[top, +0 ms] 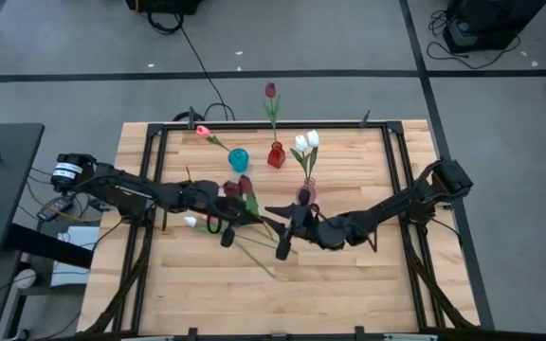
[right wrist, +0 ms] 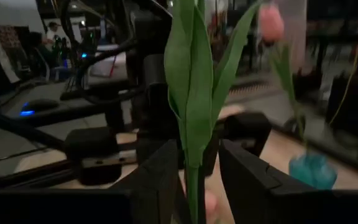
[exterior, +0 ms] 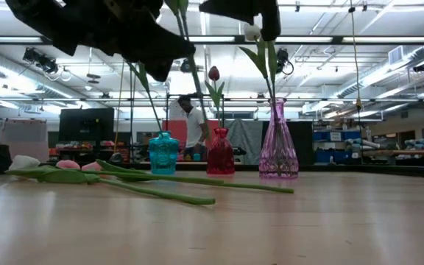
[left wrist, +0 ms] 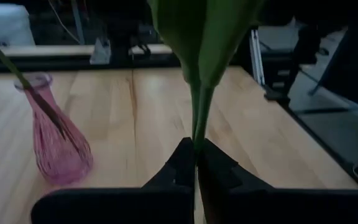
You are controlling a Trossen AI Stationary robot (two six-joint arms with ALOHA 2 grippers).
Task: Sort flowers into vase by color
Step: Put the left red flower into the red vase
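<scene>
Pale wood-plank counter (top: 349, 284) on a grey floor, with three ribbed glass vases along its far side: teal vase (top: 239, 159), red vase (top: 276, 155), pink vase (top: 306, 193). Mid-counter, the left pincer (left wrist: 196, 163) is clenched on a thin green stem (left wrist: 199, 118), whose broad smooth leaves rise toward twelve o'clock in its wrist view. The right pincer (right wrist: 197, 163), fingers parted, stands beside the same dark red tulip (top: 245, 186). More flowers (exterior: 124, 180) lie flat on the counter, stems pointing roughly four o'clock in the high view.
</scene>
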